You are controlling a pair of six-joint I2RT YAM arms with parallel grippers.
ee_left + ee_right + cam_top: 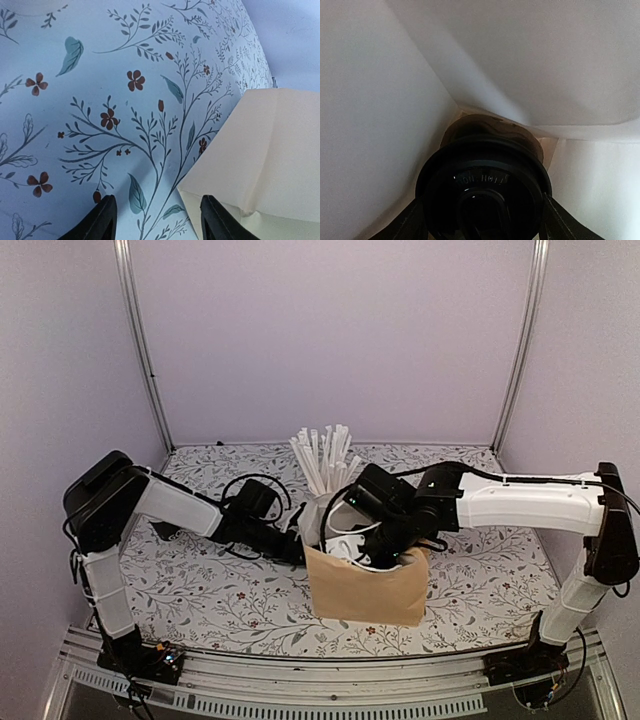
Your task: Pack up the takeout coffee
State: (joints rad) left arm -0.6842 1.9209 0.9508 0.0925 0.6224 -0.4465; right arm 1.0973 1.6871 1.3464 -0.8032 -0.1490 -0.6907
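Right claw (482,222) reached down into bag (365,592), jaws wide, clamped on lidded cup (482,187) at 3 and 9. Cup axis looked upright, with carrier (470,127) just beyond it at bag bottom. Left claw (157,220) stood half open and empty at bag's 9.

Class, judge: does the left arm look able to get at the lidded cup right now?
Probably not: the lidded cup sits inside the paper bag, held by the right gripper filling its mouth; the left gripper is outside, beside the bag's wall.
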